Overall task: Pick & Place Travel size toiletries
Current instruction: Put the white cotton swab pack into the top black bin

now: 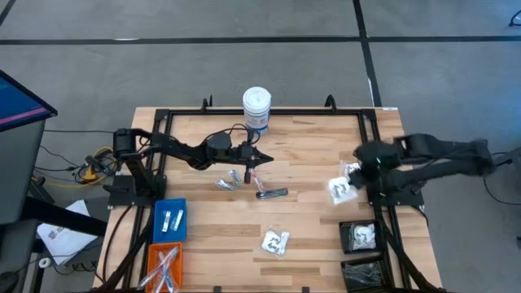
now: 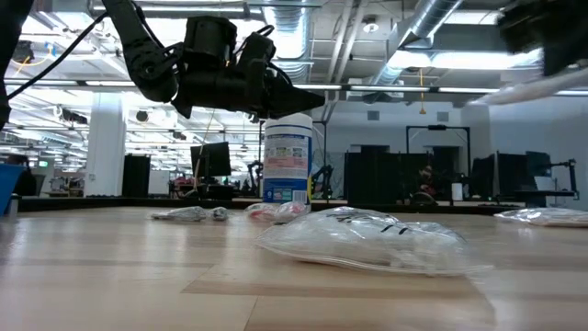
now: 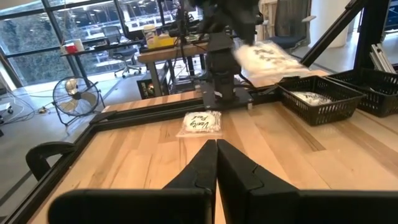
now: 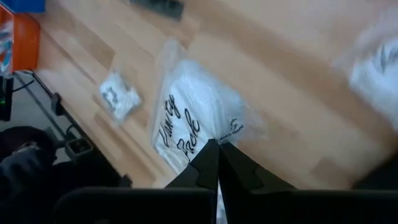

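Wood-slat table framed by black rails, concrete floor around. White canister with blue label stands at the far edge; its print is unreadable. Right gripper is clamped on a clear crinkly packet with white contents and black handwritten script, possibly "Vanity", held above the right side near the black bin. A second packet lies front-centre. Left gripper hangs mid-table, fingers together, empty. Silver tubes and a black piece lie below it.
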Motion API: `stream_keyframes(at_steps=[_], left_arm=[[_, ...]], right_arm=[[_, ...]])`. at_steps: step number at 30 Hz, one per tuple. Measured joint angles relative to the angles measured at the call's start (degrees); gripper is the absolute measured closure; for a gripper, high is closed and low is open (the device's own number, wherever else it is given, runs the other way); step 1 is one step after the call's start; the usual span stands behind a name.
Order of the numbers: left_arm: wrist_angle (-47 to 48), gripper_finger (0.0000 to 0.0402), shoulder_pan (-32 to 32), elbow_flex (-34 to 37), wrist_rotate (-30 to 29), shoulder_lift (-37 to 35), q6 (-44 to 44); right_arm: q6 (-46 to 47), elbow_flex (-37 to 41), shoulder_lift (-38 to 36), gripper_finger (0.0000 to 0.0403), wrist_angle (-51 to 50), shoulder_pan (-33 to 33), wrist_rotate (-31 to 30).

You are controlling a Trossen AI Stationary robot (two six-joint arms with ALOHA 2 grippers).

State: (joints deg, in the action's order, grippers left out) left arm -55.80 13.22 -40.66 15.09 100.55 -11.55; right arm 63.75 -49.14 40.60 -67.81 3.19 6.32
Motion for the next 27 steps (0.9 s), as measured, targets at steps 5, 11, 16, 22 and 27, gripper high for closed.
stream_keyframes(at_steps=[5, 11, 16, 22, 27], left_arm=[[0.0, 0.0401, -0.9, 0.0, 0.0, 0.0, 0.0], [-1.0, 0.0401, -1.7, 0.0, 0.2, 0.0, -0.2], [-1.4, 0.0401, -1.7, -0.8, 0.1, 0.0, -0.2], [-1.7, 0.0401, -1.8, -1.6, 1.7, 0.0, -0.2], [-1.8, 0.0401, -2.9, -2.1, 1.8, 0.0, -0.2]], right_arm=[[19.6, 1.6, -0.4, 0.0403, -0.1, 21.2, -9.3], [42.7, 1.6, 3.8, 0.0403, 0.3, 42.6, -17.6], [59.7, 1.6, 10.2, 0.0403, 1.6, 55.8, -18.7], [61.7, 1.5, 18.2, 0.0403, 10.4, 59.5, -19.9], [61.7, -0.9, 23.5, 0.0403, 10.0, 59.4, -19.6]])
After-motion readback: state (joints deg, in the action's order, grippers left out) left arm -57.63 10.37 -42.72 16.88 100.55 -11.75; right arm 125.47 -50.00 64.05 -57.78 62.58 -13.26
